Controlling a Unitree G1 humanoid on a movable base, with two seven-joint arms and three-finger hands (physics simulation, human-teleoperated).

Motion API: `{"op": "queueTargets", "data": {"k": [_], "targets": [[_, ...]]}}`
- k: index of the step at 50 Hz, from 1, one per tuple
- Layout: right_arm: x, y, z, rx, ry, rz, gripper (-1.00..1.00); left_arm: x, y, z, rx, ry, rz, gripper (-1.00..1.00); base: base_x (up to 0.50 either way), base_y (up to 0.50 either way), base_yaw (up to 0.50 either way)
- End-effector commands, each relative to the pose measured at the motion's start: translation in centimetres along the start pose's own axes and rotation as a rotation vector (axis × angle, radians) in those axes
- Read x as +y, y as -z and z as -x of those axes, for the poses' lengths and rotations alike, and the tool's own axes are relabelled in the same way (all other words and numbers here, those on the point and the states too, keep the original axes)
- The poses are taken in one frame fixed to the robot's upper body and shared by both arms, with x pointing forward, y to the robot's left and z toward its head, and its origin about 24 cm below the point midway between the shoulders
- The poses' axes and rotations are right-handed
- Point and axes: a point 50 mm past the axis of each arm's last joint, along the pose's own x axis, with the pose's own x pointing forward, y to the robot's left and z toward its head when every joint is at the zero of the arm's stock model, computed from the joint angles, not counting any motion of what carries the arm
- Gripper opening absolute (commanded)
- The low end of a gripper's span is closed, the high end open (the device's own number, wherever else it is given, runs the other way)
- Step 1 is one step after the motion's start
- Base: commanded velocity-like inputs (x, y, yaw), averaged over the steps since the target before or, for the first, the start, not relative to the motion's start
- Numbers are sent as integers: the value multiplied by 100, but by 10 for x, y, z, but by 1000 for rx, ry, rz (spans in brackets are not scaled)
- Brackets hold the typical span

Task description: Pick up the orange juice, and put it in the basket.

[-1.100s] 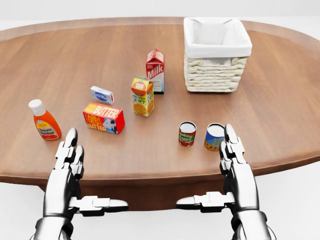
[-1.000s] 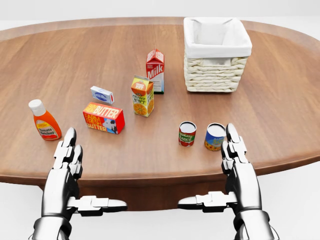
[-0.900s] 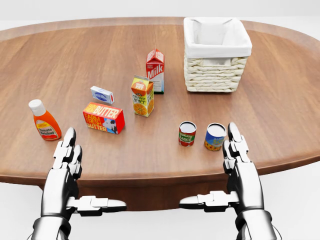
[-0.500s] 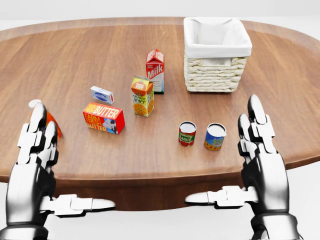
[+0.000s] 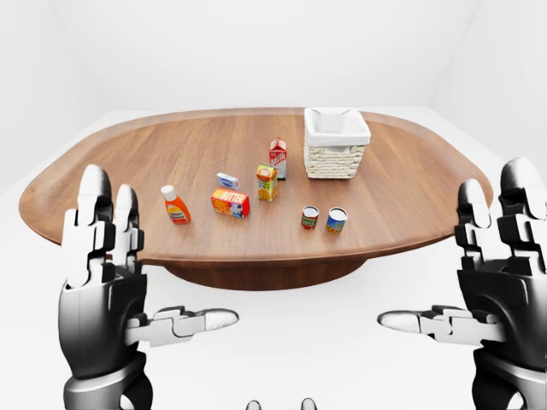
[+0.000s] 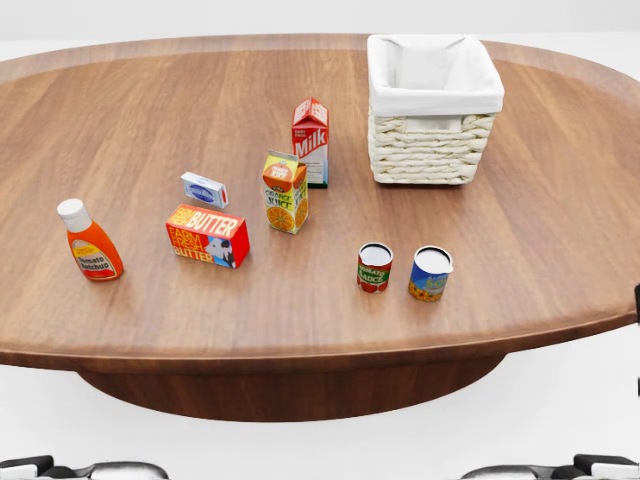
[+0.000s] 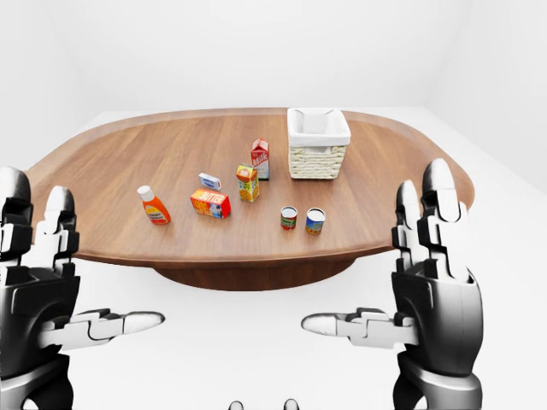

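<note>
1. Wooden oval table (image 6: pixel 560 230) held everything, and nothing had been picked up yet. Looked to me like the very first step: hands up, the reach not begun.

2. The orange juice (image 6: pixel 285 191) carton stood upright near the middle of the head view, untouched. The milk carton (image 6: pixel 311 141) was just beside it at about 1 o'clock, and the butter box (image 6: pixel 207 235) was near it at about 8 o'clock, not touching as far as I could tell.

3. The wicker basket (image 6: pixel 430 150) with its white liner sat at roughly 2 o'clock from the juice, clearly apart, and looked empty.

4. Other stuff: a small blue-and-white box (image 6: pixel 204 189) at 9 o'clock from the juice, a sauce bottle (image 6: pixel 89 241) farther out that way, and the two cans (image 6: pixel 375 267) (image 6: pixel 430 274) at about 4 o'clock.

5. In the eye views the left hand (image 5: pixel 107 295) and right hand (image 7: pixel 436 290) were both raised on the near side of the table, well short of the items. Fingers straight up, thumbs pointing inward, wide open, holding nothing.

6. Next move, I'd guess: take one hand in over the table to the juice and close the fingers round the carton without bumping the milk or butter, since that cluster was pretty tight.
</note>
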Motion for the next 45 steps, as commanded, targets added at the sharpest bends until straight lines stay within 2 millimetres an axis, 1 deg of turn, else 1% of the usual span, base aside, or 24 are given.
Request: {"op": "queueTargets", "data": {"k": [1, 7, 17, 27, 29, 45], "targets": [[8, -7, 9, 120, -270, 51, 100, 5, -10, 5, -2, -17, 13, 100, 0, 0, 0], [12, -8, 8, 116, -318, 49, 100, 2, -10, 4, -13, -3, 11, 100, 0, 0, 0], [16, -8, 5, 107, -324, 8, 100, 0, -12, 2, -37, -3, 25, 100, 0, 0, 0], [18, -9, 4, 87, -297, -35, 100, -1, -12, 2, -39, -1, 26, 100, 39, -39, 0], [17, -9, 4, 92, -292, -35, 100, -4, -13, 1, -50, 10, 24, 100, 42, -36, 0], [15, -8, 6, 105, -284, -20, 100, -3, -13, 0, -53, 5, 24, 100, 43, -35, 0]]}}
